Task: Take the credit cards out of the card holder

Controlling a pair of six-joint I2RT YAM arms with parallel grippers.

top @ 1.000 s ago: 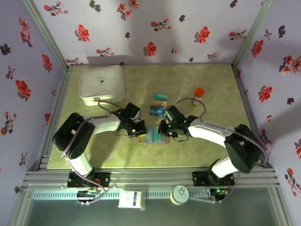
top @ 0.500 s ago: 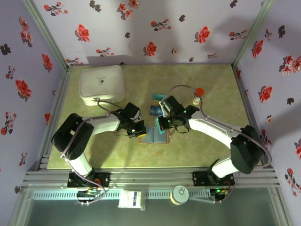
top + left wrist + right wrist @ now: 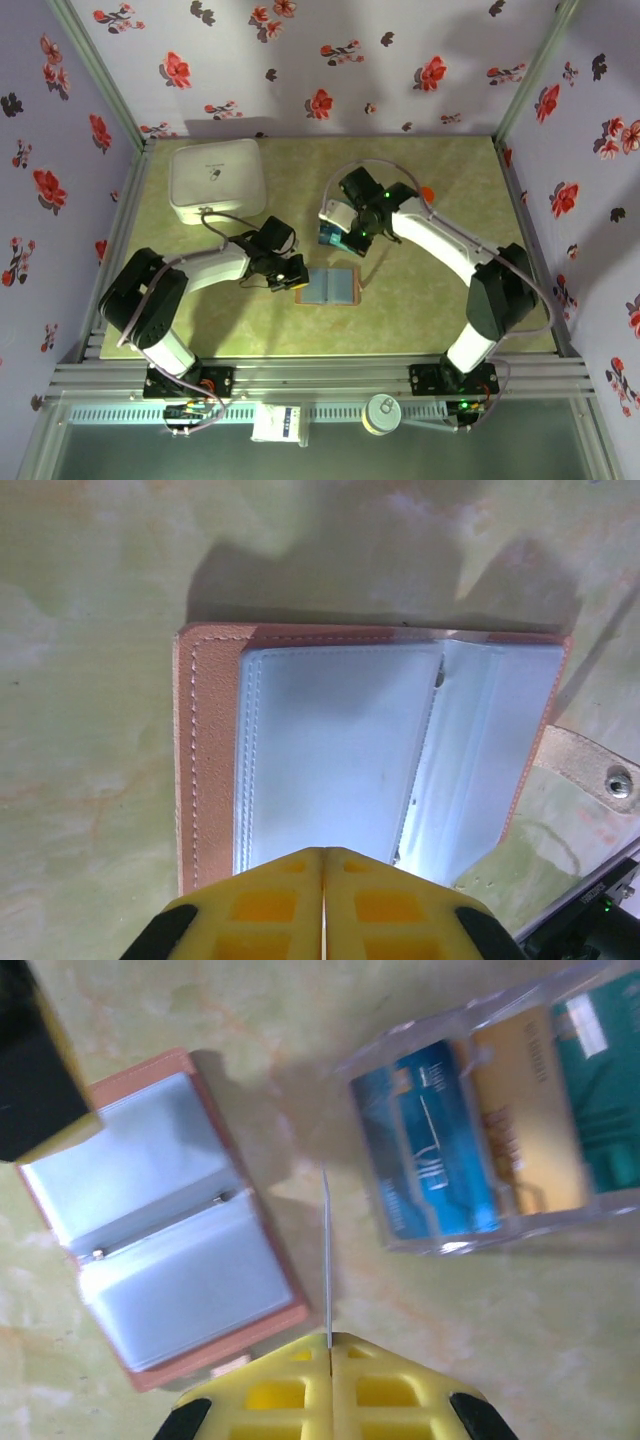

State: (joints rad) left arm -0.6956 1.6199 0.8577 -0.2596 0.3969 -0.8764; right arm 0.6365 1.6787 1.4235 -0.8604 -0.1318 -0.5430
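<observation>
The green marbled table (image 3: 450, 300) carries a white square box (image 3: 218, 180) at its far left corner. Nearer the middle, the card holder (image 3: 335, 286) lies open and flat, its brown cover underneath and its pale blue-grey sleeves facing up; in both wrist views these pockets look bare. Its snap tab (image 3: 585, 770) sticks out flat on the table at one side. The left gripper (image 3: 293, 280) sits at the holder's left edge with its yellow fingers (image 3: 270, 905) pressed together over the sleeve's border; I cannot tell whether they pinch the leaf or merely rest on it. Just beyond the holder, on the far side, stands a clear plastic box (image 3: 500, 1230) with the credit cards (image 3: 430, 1160) lying side by side inside: one blue, one yellowish, one teal. The right gripper (image 3: 329, 1340) hangs between holder and box, closed on a single card (image 3: 326, 1250) seen edge-on as a thin line.
</observation>
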